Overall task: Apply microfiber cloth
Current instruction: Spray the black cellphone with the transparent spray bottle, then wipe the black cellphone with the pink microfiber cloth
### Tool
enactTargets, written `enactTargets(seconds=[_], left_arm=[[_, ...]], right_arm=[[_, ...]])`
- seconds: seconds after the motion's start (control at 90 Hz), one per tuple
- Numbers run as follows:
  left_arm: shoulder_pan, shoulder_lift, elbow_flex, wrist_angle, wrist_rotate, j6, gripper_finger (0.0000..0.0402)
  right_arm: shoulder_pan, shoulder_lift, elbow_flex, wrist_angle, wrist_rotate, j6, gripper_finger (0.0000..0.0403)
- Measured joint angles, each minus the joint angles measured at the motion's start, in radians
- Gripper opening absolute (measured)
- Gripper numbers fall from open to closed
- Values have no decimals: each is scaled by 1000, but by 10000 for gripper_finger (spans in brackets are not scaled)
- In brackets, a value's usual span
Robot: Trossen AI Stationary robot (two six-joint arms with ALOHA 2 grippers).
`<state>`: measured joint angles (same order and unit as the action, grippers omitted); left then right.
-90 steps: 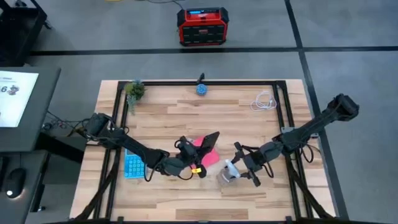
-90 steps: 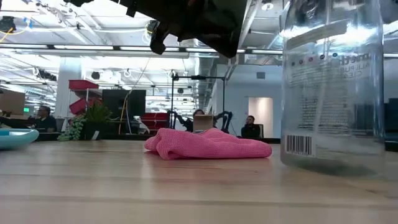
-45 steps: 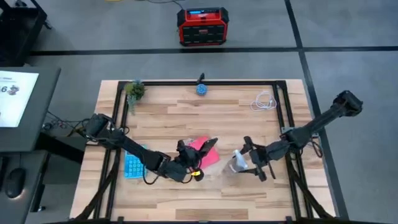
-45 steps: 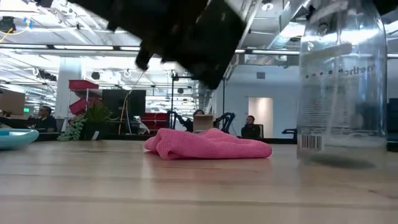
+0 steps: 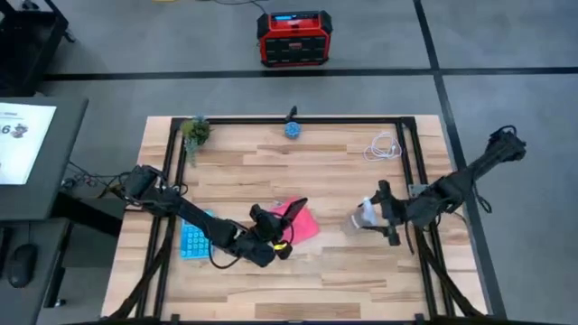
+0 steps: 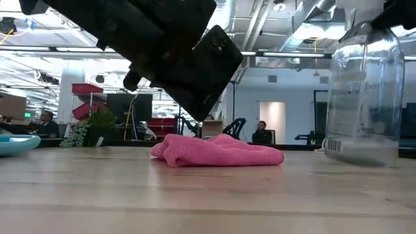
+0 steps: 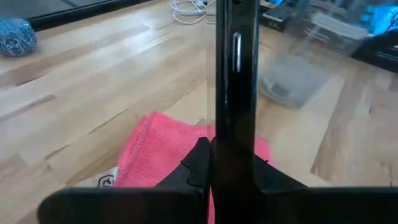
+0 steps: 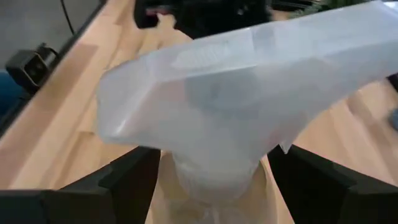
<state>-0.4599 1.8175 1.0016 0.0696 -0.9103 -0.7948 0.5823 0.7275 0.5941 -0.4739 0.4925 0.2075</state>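
High view, left gripper (image 5: 267,236): closed on a black phone (image 5: 291,213), held just above the near-left part of the pink cloth (image 5: 304,223).
High view, right gripper (image 5: 379,214): clamped on a clear spray bottle (image 5: 367,215), well to the right of the cloth.
High view, cloth: bunched on the wooden surface (image 5: 271,171) near its middle; long axis cannot be told.
High view, surroundings: light-blue calculator (image 5: 192,237) to the left under the left arm, small plant (image 5: 195,132), blue ball (image 5: 293,130) and white cable (image 5: 384,146) along the far edge, all clear of the cloth.
Low view: cloth (image 6: 218,150) lies crumpled, running left to right; phone (image 6: 198,70) hangs tilted above it, not touching; bottle (image 6: 364,91) stands apart on the right.
Left wrist view: phone (image 7: 235,74) seen edge-on, upright between the fingers; cloth (image 7: 158,155) directly behind; bottle (image 7: 295,78) farther off.
Right wrist view: bottle's white spray head (image 8: 242,93) fills the view, fingers (image 8: 130,177) either side of its neck.
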Motion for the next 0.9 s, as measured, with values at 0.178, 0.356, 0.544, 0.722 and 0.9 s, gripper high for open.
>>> enactTargets(seconds=[0.178,0.356,0.544,0.722,0.9], left_arm=[[0,0,0,0,16,-3,13],[1,0,0,0,16,-14,13],[1,0,0,0,16,-15,13],[1,0,0,0,41,-31,13],[36,1,21,-36,287,-47,11]], right_arm=[[-43,-57,7,-75,-100,-25,282],[-72,-56,115,-237,-122,-59,282],[-120,-29,252,-483,-100,-30,282],[-152,2,359,-628,-53,104,282],[-92,52,435,-629,-72,157,282]])
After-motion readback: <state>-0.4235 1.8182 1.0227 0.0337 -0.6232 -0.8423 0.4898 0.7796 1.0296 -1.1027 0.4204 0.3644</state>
